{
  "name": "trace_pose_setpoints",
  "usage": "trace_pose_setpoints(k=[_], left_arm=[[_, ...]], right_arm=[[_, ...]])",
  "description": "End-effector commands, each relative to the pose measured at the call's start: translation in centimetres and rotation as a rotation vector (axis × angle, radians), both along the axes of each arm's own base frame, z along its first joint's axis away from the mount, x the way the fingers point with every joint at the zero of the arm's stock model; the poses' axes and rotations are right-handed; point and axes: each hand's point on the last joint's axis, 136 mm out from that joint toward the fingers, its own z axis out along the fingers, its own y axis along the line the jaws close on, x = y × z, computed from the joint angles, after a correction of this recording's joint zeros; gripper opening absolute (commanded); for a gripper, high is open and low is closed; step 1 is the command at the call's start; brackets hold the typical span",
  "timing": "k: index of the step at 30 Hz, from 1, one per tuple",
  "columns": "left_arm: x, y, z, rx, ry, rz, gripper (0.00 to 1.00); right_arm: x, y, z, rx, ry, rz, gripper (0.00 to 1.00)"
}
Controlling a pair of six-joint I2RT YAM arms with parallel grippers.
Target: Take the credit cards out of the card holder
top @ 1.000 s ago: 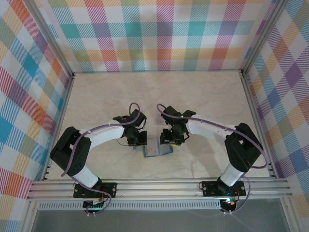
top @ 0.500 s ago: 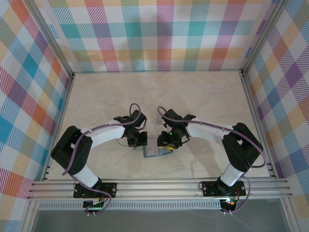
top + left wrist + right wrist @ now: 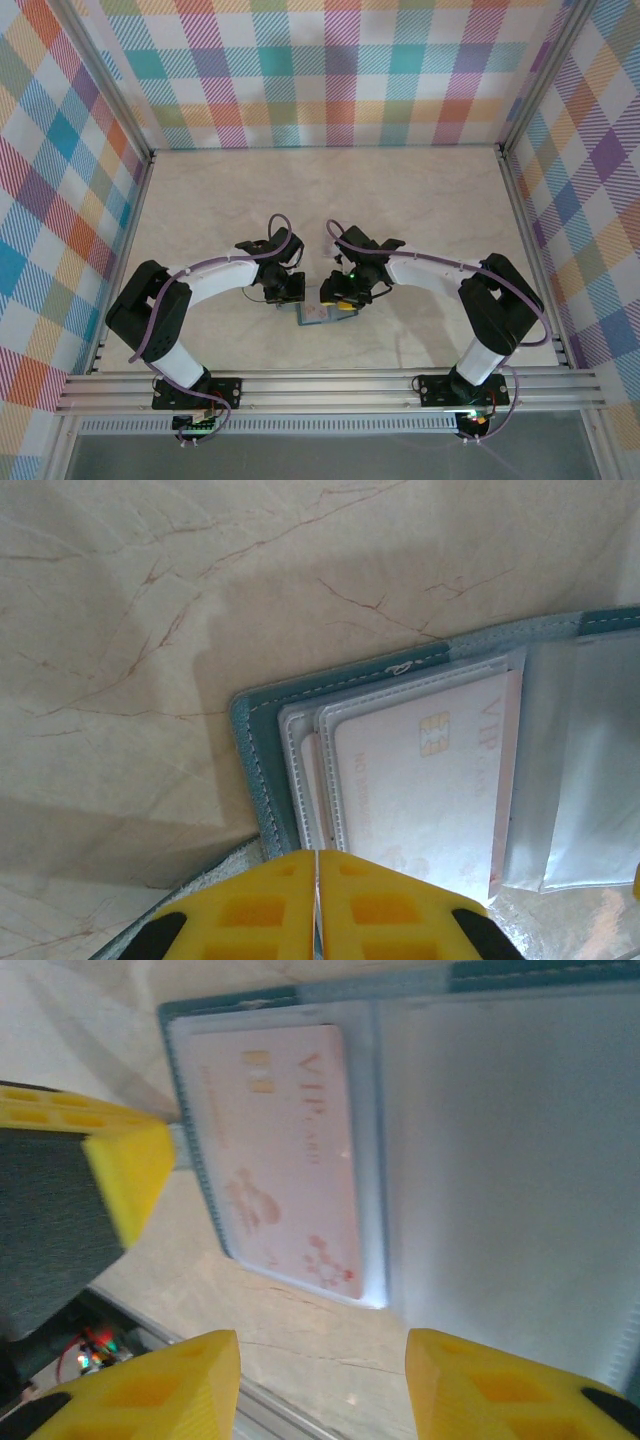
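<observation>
Reading the top card [image 3: 420, 790] through the left wrist camera, I get "VIP" beside a gold chip; the smaller print below it is too blurred to read. The card sits in a clear sleeve of the open card holder [image 3: 255, 750], which lies flat on the table [image 3: 120, 630] directly ahead of the left gripper [image 3: 317, 905]. That gripper's yellow pads are pressed together over the holder's near edge. The edge runs under them, so I cannot tell whether they pinch the cover. A pinkish strip shows in the sleeve behind the top card, too little for me to identify. The right gripper [image 3: 322, 1390] has its fingers apart with nothing between them, and the card lies just beyond the gap. The holder's other page is cut off in both wrist views.
</observation>
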Motion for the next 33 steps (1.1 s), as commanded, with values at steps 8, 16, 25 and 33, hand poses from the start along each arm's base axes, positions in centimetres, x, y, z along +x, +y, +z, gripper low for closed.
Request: trace_pose_setpoints(k=[8,16,25,33], left_arm=[[-0.8,0.5,-1.0,0.026,0.023,-0.007,0.1],[-0.9,0.5,-1.0,0.03,0.027,-0.012,0.1],[-0.2,-1.1,0.6,-0.044,0.008,-0.016,0.09],[-0.2,-2.2,0.8,-0.073,0.014,-0.011,0.08]], right_arm=[[-0.3,0.6,-3.3,-0.046,0.055,-0.009,0.47],[-0.5,-2.1,-5.3,-0.192,0.038,-0.01,0.47],[0.6,0.0,-0.8,-0.029,-0.03,-0.013,0.46],[1.9,0.3,-0.9,-0.008,-0.029,0.003,0.32]])
